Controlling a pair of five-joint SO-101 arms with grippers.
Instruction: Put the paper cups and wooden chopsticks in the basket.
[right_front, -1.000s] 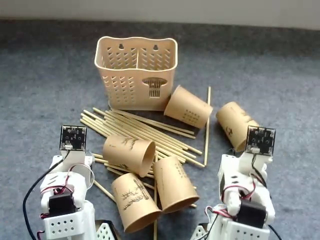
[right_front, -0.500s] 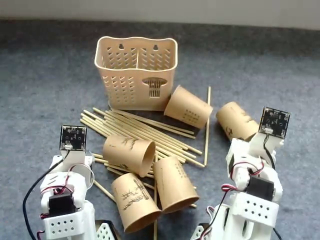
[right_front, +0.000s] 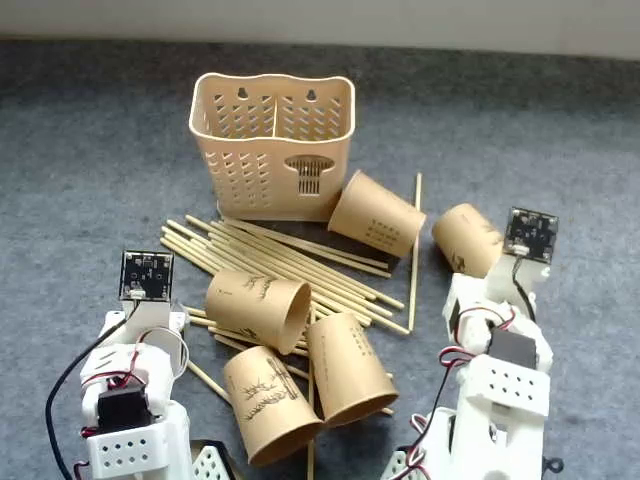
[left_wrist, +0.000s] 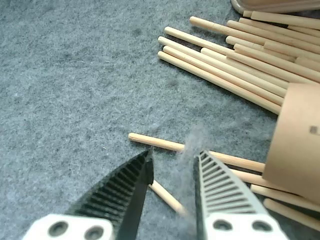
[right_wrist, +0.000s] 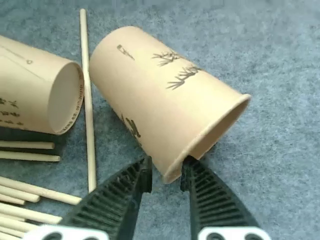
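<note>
The right gripper sits low at a lying cup, jaws narrowly apart astride its rim; the left gripper hangs half-open above loose chopsticks.

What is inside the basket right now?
Inside the basket I see a divider and the holed back wall, nothing sticking up. The front wall hides its bottom.

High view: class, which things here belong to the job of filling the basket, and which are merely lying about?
Belong to the job:
basket
five paper cups, lying on their sides
wooden chopsticks, loose among them

Merely there:
grey cloth surface
pale wall behind
</note>
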